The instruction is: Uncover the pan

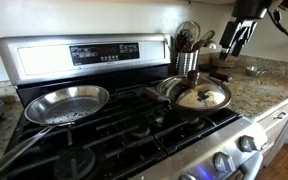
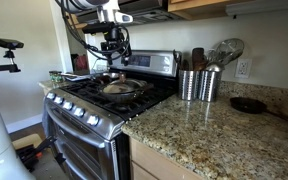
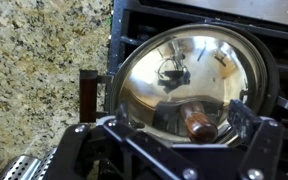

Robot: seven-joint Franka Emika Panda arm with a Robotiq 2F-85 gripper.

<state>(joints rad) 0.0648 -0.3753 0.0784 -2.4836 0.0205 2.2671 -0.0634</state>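
The pan [image 1: 170, 92] stands on a stove burner, dark-rimmed and covered by a round silvery metal lid [image 1: 202, 96] with a brown knob [image 3: 198, 124]. Both exterior views show it; the lid [image 2: 119, 88] hides its black interior. In the wrist view the lid [image 3: 189, 70] fills the middle of the frame, with the pan's dark rim [image 3: 270, 70] around it and its handle [image 3: 89, 92] pointing towards the counter. My gripper [image 3: 182, 132] is open and hangs well above the lid, its fingers either side of the knob. It is also in both exterior views [image 1: 239, 38] [image 2: 114, 46].
A shiny silver steel frying pan [image 1: 68, 103] sits uncovered on the neighbouring burner. Two metal utensil holders [image 2: 196, 84] stand on the granite counter [image 2: 214, 130] beside the stove. A small dark pan [image 2: 249, 104] lies farther along the counter. The stove's control panel [image 1: 104, 53] rises behind the burners.
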